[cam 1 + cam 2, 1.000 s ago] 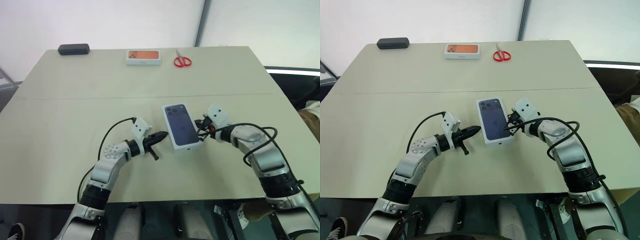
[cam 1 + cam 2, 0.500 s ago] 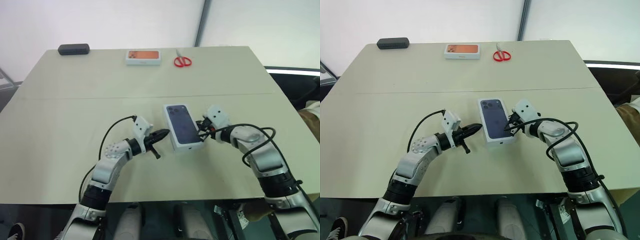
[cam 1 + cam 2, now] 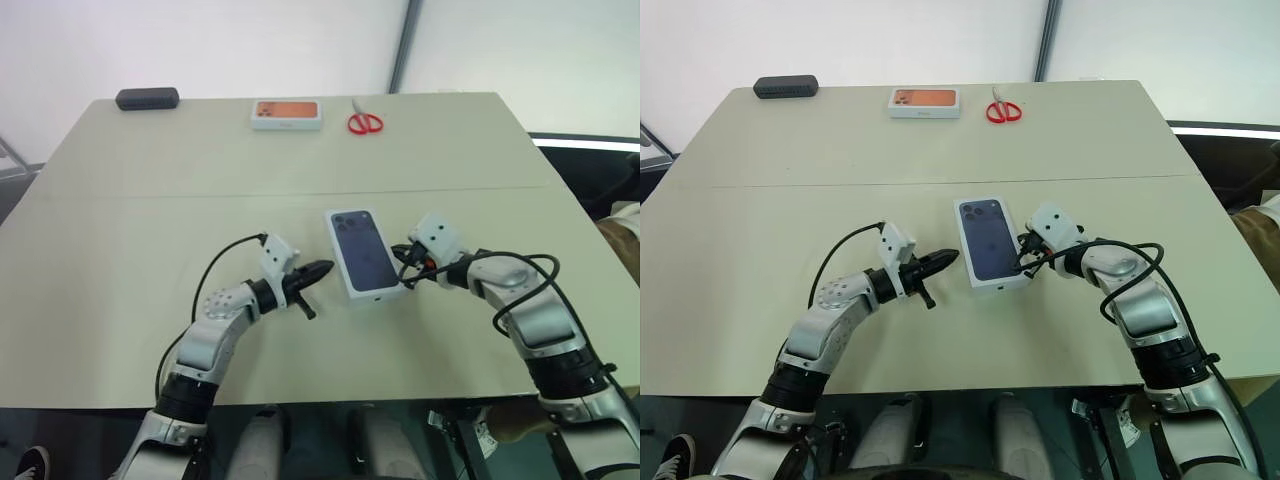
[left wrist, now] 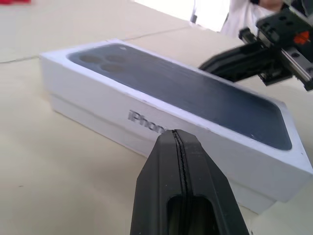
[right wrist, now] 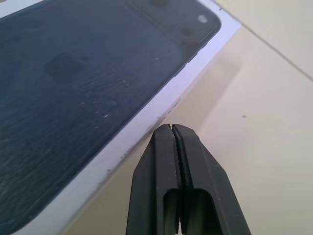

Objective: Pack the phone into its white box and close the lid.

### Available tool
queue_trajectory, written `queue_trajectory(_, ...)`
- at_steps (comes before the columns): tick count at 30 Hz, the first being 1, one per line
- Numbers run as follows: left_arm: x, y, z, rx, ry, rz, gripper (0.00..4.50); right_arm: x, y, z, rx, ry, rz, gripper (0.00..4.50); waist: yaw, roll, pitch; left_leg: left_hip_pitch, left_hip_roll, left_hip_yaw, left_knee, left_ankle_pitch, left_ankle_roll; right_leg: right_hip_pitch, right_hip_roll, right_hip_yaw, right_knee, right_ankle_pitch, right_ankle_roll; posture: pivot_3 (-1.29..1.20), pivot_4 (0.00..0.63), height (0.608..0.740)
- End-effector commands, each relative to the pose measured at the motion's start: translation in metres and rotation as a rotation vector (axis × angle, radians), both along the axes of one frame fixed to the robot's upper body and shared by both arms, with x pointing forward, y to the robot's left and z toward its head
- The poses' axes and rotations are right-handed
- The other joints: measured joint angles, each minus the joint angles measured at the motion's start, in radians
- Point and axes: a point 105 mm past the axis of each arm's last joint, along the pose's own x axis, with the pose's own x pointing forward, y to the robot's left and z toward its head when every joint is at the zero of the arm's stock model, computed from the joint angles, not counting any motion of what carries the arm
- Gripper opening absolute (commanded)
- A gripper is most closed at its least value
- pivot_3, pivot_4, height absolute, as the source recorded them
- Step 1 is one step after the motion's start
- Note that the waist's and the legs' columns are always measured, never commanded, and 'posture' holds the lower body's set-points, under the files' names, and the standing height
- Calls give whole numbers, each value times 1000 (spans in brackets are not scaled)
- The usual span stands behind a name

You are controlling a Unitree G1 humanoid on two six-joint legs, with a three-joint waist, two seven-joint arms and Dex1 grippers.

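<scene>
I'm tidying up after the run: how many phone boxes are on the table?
2. One white box with a dark phone picture on its lid sits mid-table between the two grippers. A second white box with an orange top lies at the far edge, beside the red scissors.

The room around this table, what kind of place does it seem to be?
Probably an indoor test or office room: a plain beige table stands before white partition walls, with red scissors, a second phone box and a black case along its far edge.
</scene>
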Motion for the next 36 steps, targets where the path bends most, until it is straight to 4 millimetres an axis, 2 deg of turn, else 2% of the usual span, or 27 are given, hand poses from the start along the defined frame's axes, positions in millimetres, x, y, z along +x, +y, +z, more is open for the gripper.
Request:
queue_trajectory(1,12,-6,59,-169,-99,1,0,12,0,49,118,-145,-10,61,1,0,0,0,0,0,1,0,0,0,0,0,0,0,0,0,150,740)
queue_trajectory(3,19,-15,74,-228,-108,-7,0,15,9,51,147,-145,10,61,1,0,0,-1,0,-1,2,0,0,1,0,-1,0,0,0,0,150,740)
queue_trajectory(5,27,-23,77,-223,-125,-3,0,19,17,50,152,-145,25,61,1,0,0,1,-2,-2,4,-1,1,4,0,-2,0,0,0,0,150,740)
queue_trajectory(8,38,-33,74,-179,-144,15,0,20,28,47,138,-142,53,61,1,0,0,1,-5,-2,4,-1,2,5,-1,-2,0,0,1,0,150,740)
queue_trajectory(10,40,-37,66,-128,-149,5,0,14,32,40,121,-118,88,61,-2,0,0,1,-6,-2,4,-1,2,4,-1,-2,0,0,1,0,150,740)
queue_trajectory(12,38,-40,41,-5,-129,-15,0,5,31,28,87,-88,111,61,-1,0,0,1,-6,-3,4,-1,2,4,-1,-2,0,0,1,0,150,740)
queue_trajectory(15,22,-40,-13,178,-7,-117,0,-8,28,4,50,-7,125,61,-1,0,-1,1,-6,-3,3,-1,2,4,-1,-2,0,-1,1,0,150,740)
queue_trajectory(16,16,-39,-32,263,20,-145,0,-15,27,-11,4,36,141,61,-2,0,-1,1,-6,-3,3,-1,2,4,-1,-2,0,-1,1,0,150,740)
queue_trajectory(18,4,-35,-57,362,88,-187,0,-33,25,-42,-113,109,201,61,1,0,-4,2,-7,-4,4,-1,2,6,-2,-2,0,-1,1,0,150,740)
queue_trajectory(20,2,-37,-52,352,52,-189,0,-38,24,-52,-126,129,199,61,3,1,-14,8,-8,-6,4,-2,3,14,-3,-4,-2,-2,2,0,150,740)
queue_trajectory(23,8,-38,-40,298,53,-159,0,-35,28,-41,-60,119,186,61,1,0,-18,24,-8,-5,-1,-5,7,31,-4,-4,-10,-5,1,0,150,740)
queue_trajectory(25,14,-36,-37,286,57,-123,0,-29,26,-35,-61,93,172,61,1,1,-18,23,-8,-6,-1,-5,7,31,-5,-4,-10,-5,1,0,150,740)
queue_trajectory(28,22,-34,-27,222,67,-88,0,-18,26,-16,33,69,140,61,0,1,-18,22,-8,-7,-1,-5,7,29,-4,-4,-10,-4,4,0,150,740)
queue_trajectory(29,23,-32,-21,192,61,-81,249,-17,28,-8,105,81,141,13,0,1,-18,22,-8,-7,-1,-5,7,29,-4,-4,-9,-4,4,0,150,740)
queue_trajectory(31,25,-29,0,91,55,-82,828,-13,28,13,218,59,137,562,-1,1,-17,18,-8,-8,-1,-5,7,25,-5,-4,-8,-4,5,0,150,740)
queue_trajectory(33,36,-20,35,25,-20,-43,1844,-12,30,35,242,-18,171,1359,0,2,-16,15,-8,-8,-1,-5,7,21,-5,-2,-7,-3,5,0,150,740)
queue_trajectory(36,43,-14,69,5,-108,-34,3377,-11,39,61,296,-92,213,2979,0,2,-16,4,-9,-8,3,-5,7,10,-5,-3,-3,-3,5,0,150,740)
